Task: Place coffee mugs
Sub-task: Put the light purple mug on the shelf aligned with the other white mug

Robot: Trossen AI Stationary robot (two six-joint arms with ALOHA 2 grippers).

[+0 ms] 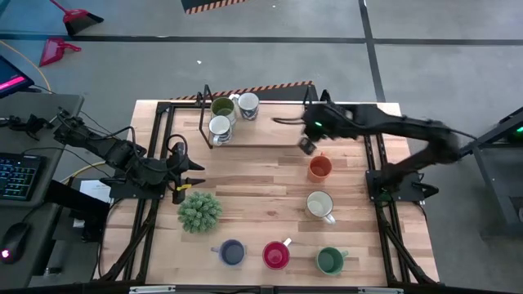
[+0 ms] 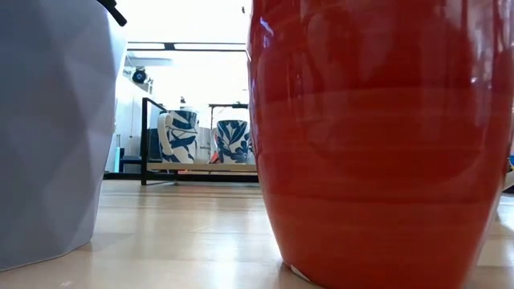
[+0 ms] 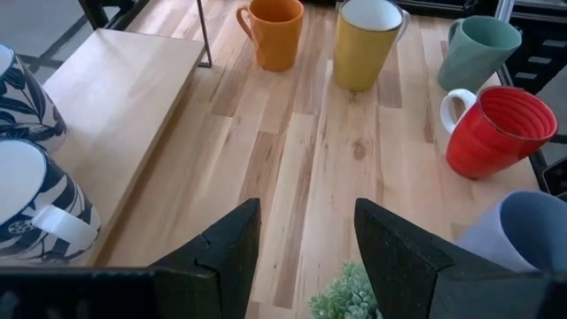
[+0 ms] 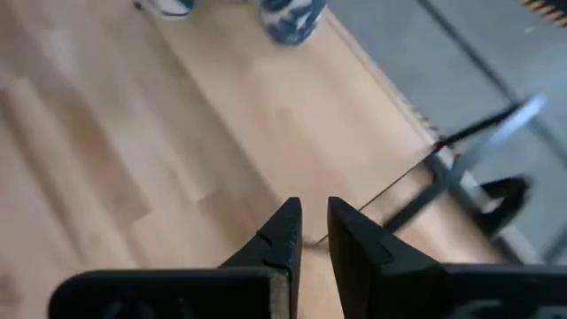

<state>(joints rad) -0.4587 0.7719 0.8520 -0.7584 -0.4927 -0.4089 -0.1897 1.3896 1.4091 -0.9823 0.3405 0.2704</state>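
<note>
While three mugs [image 1: 223,116] stand on the low rack [image 1: 261,135] at the table's far edge, five rest on bare boards: orange [image 1: 319,167], cream [image 1: 319,205], blue [image 1: 232,252], red [image 1: 275,256], green [image 1: 329,260]. Left gripper [image 1: 189,175], fingers spread, empty, beside plant [image 1: 199,211]. Right gripper [image 1: 306,145], nearly pressed together, apparently holding nothing, hovers at rack's end.

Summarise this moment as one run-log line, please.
left gripper: open, empty, beside plant | right gripper: nearly shut, empty, over shelf | three mugs on shelf
</note>
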